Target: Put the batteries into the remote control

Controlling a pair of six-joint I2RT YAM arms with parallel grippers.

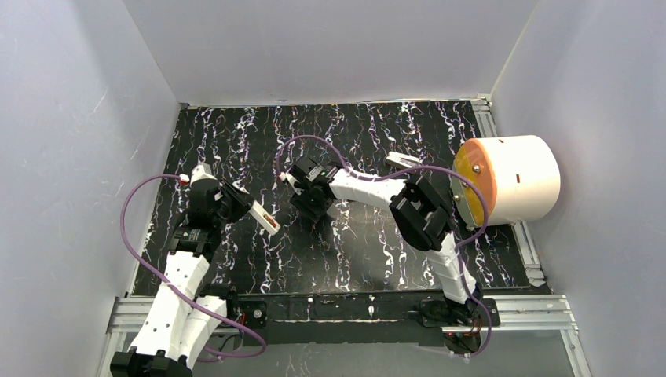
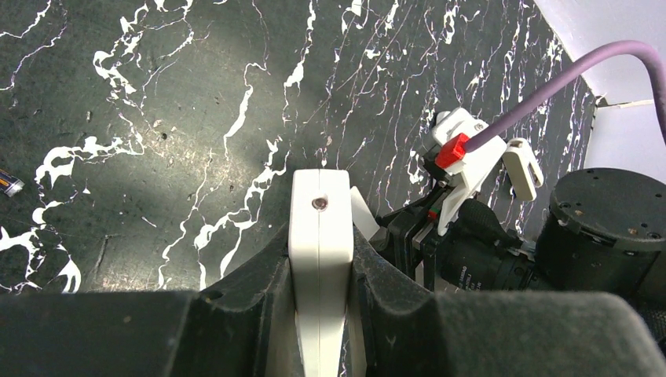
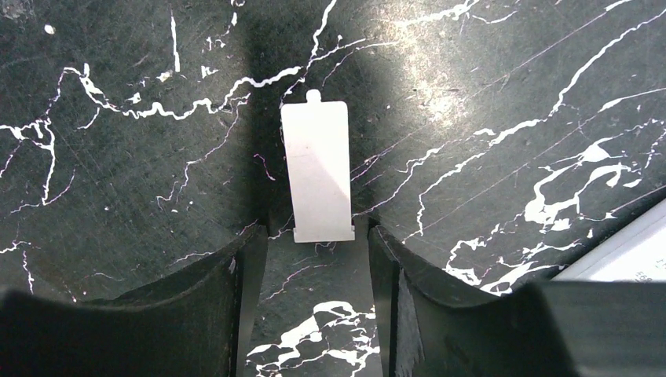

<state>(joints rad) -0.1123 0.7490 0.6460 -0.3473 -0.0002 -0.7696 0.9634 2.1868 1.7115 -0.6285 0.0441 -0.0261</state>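
My left gripper is shut on the white remote control and holds it with its open battery side up, pointing right; dark and red parts show at its far end. In the left wrist view the remote is clamped between my fingers. One battery, slim and dark with a yellowish band, lies on the mat at the left edge of that view. My right gripper is open and points down at the mat. A flat white battery cover lies just ahead of the open right gripper.
A black marbled mat covers the table, with white walls round it. A white drum with an orange face stands at the right edge. A small white piece lies behind the right arm. A purple cable loops over the right wrist.
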